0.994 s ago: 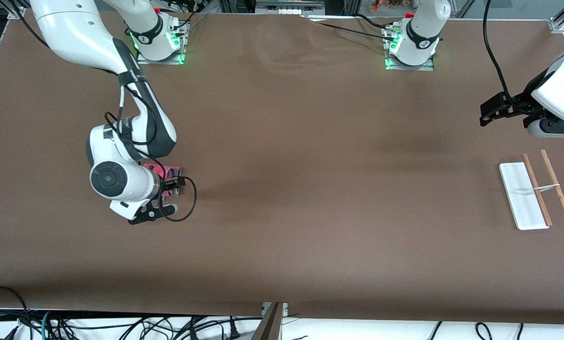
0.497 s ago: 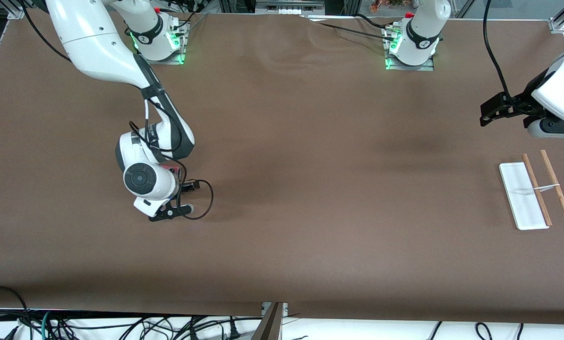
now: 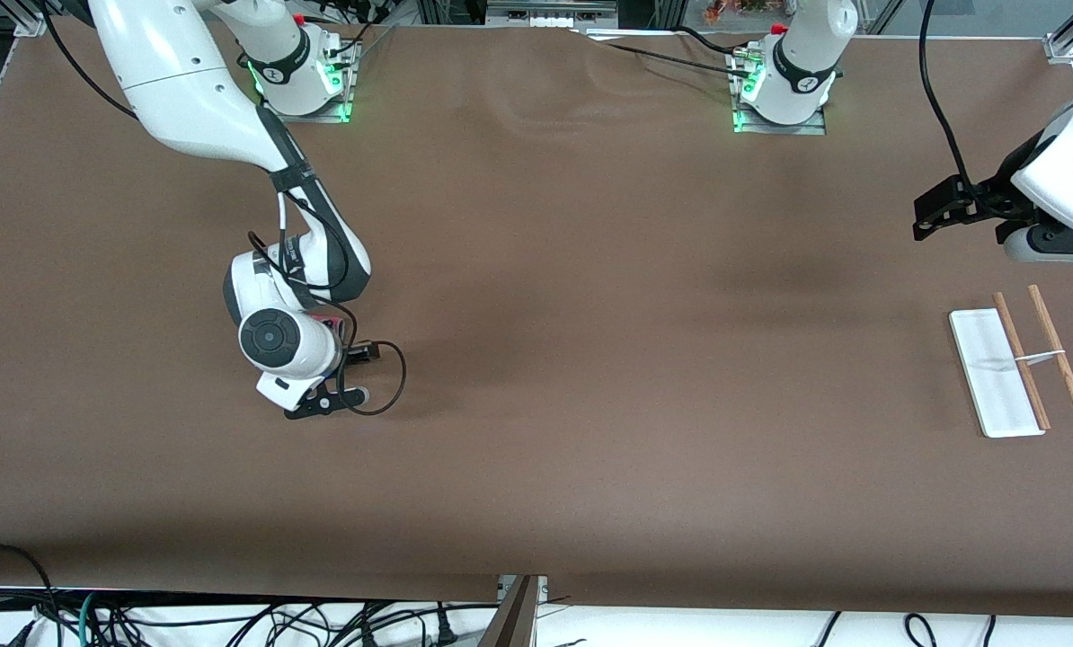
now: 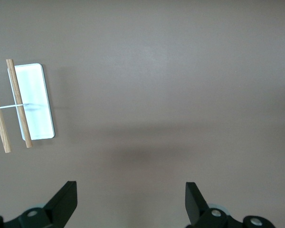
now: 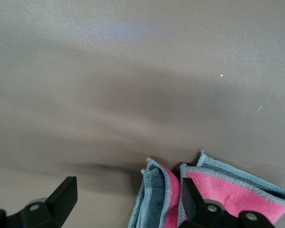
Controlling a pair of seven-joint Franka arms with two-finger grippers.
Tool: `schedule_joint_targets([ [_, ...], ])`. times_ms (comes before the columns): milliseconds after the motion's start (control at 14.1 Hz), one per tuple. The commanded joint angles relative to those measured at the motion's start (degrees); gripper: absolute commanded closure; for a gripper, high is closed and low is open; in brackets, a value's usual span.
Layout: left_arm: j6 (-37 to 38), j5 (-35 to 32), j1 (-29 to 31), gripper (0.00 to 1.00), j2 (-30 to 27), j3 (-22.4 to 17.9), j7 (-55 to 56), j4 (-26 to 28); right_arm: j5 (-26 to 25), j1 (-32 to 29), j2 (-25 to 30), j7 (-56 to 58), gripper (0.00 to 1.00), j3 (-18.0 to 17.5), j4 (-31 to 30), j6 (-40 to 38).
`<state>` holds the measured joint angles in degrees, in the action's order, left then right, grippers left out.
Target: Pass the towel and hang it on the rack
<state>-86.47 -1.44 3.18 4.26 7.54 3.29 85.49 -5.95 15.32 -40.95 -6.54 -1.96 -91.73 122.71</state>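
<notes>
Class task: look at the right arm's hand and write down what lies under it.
Under the right hand, which is open, lies the pink towel with grey edging, rumpled into folds on the brown table. From the front, the arm covers nearly all of it, so its full outline cannot be seen.

The front cam sat high up facing the robots, taking in the whole table [image 3: 590,359] with both bases along the top. The left wrist cam looked down from well above, catching the rack [image 4: 31,102], which the front view also showed [image 3: 1004,373]. The right wrist cam hung really close over the towel [image 5: 228,194], barely visible from the front [image 3: 328,321].
</notes>
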Motion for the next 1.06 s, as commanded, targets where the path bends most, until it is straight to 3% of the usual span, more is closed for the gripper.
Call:
schedule_joint_targets([
  [0, 0.69, 0.12, 0.16, 0.0, 0.4, 0.11, 0.32, -1.11, -1.26, -0.02, 1.05, -1.02, 0.32, -0.06, -1.0, 0.34],
  [355, 0.69, 0.12, 0.16, 0.0, 0.4, 0.11, 0.32, -1.11, -1.26, -0.11, 1.05, -1.02, 0.51, 0.2, -1.26, -0.01],
  [781, 0.69, 0.12, 0.25, 0.0, 0.4, 0.02, 0.32, -1.11, -1.35, -0.38, 1.05, -1.02, 0.51, 0.46, -1.96, -0.1],
  [994, 0.69, 0.12, 0.25, 0.0, 0.4, 0.02, 0.32, -1.11, -1.35, -0.38, 1.05, -0.93, 0.7, 0.64, -1.96, -0.19],
])
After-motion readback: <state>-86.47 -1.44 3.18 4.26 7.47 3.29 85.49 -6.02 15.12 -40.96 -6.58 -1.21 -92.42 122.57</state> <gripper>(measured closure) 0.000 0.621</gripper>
